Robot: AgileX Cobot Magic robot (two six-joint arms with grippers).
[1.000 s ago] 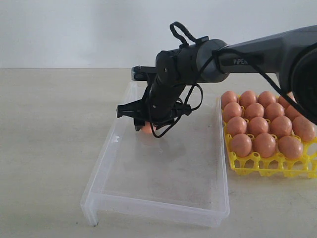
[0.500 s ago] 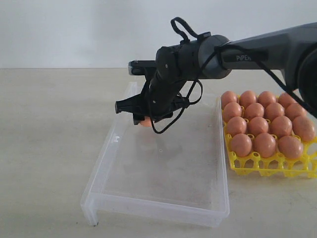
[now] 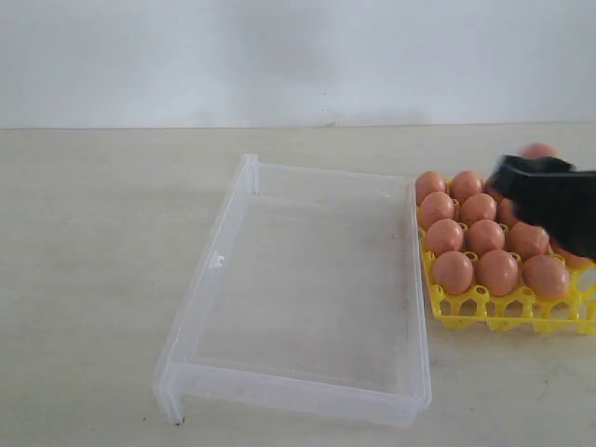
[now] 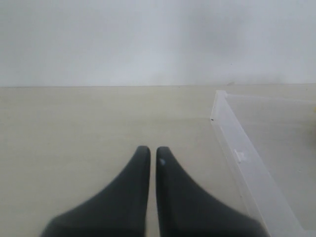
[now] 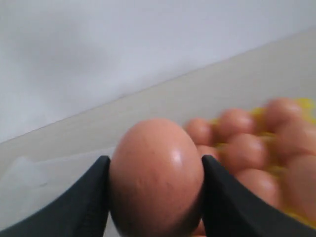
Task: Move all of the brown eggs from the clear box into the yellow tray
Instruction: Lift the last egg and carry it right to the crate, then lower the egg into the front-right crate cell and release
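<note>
My right gripper point(image 5: 155, 165) is shut on one brown egg point(image 5: 155, 177), its black fingers point(image 5: 94, 197) pressing both sides. In the exterior view that gripper point(image 3: 542, 184) hovers over the back right of the yellow tray point(image 3: 484, 312), the held egg point(image 3: 538, 149) peeking above it. Several brown eggs point(image 3: 484, 235) fill the tray's cells. The clear box point(image 3: 279, 386) lies left of the tray with no egg showing inside. My left gripper point(image 4: 152, 150) is shut and empty above bare table, just beside the clear box's wall point(image 4: 237, 143).
The beige table point(image 3: 93, 233) stretches left of the box and behind it to a plain white wall point(image 3: 279, 56). The tray's right side runs out of the exterior view behind my right arm.
My right arm lifted an egg out of the clear box and swung right, to above the tray. The box now shows no egg.
</note>
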